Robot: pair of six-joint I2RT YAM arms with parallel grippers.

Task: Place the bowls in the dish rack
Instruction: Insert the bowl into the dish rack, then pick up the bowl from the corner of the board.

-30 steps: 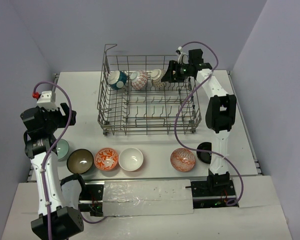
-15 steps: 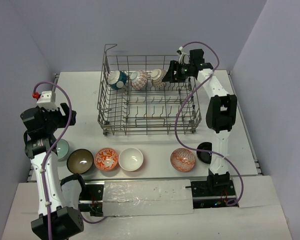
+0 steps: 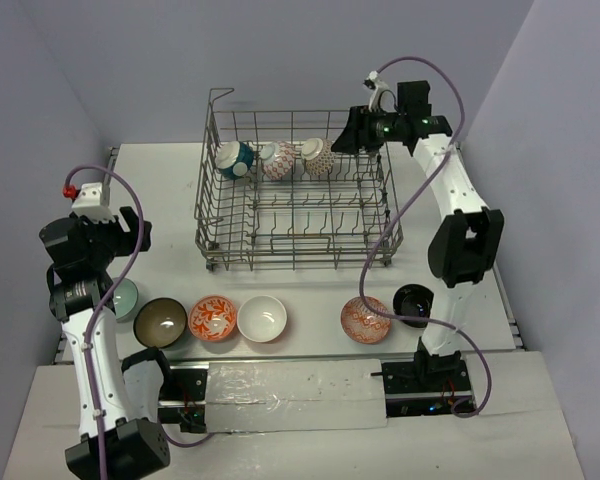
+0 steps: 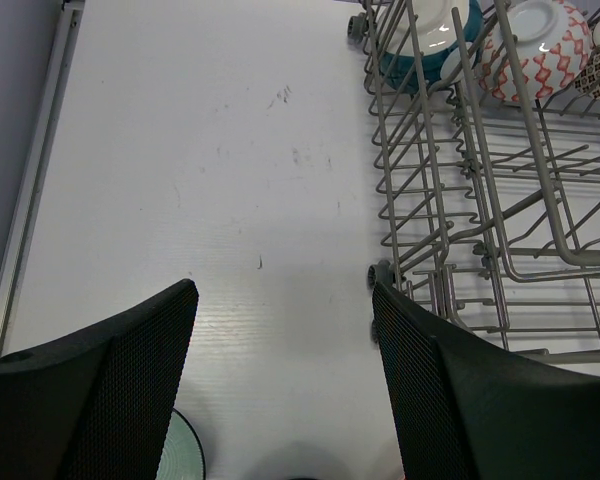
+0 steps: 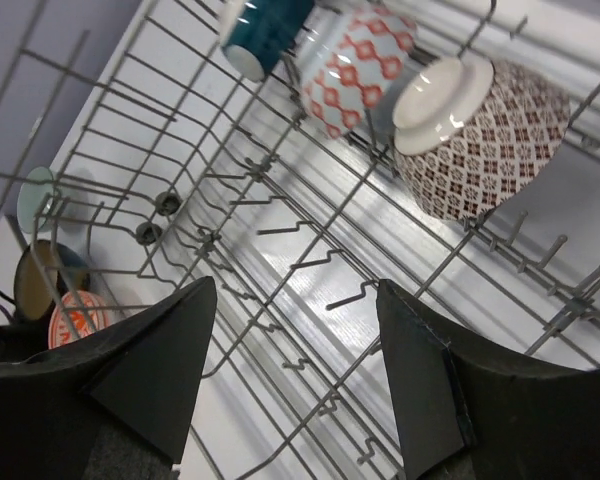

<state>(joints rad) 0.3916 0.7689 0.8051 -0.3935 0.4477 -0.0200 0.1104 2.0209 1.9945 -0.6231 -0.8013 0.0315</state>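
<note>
The grey wire dish rack [image 3: 300, 262] stands mid-table, with three bowls on edge along its back row: teal [image 3: 234, 159], red-patterned [image 3: 277, 159] and grey-patterned [image 3: 318, 156]. On the table in front lie pale green [image 3: 126, 298], brown [image 3: 161, 321], orange-patterned [image 3: 213, 317], white [image 3: 262, 318], red-patterned [image 3: 366, 319] and black [image 3: 414, 303] bowls. My right gripper [image 3: 352, 140] [image 5: 295, 288] hovers open over the rack's back right corner, holding nothing, with the grey-patterned bowl [image 5: 490, 135] just ahead of it. My left gripper [image 3: 132, 232] [image 4: 283, 292] hangs open and empty above the table left of the rack [image 4: 460, 230]. The pale green bowl [image 4: 185, 455] is just below it.
Purple cables loop from both wrists. A raised wire loop [image 3: 220, 95] stands at the rack's back left corner. Grey walls close the table in at the back and both sides. A foil-covered strip [image 3: 295, 392] lies between the arm bases.
My right arm has lifted and drawn back to the right, away from the grey-patterned bowl, which stays in the rack. The black bowl shows more fully. The left arm has hardly moved.
</note>
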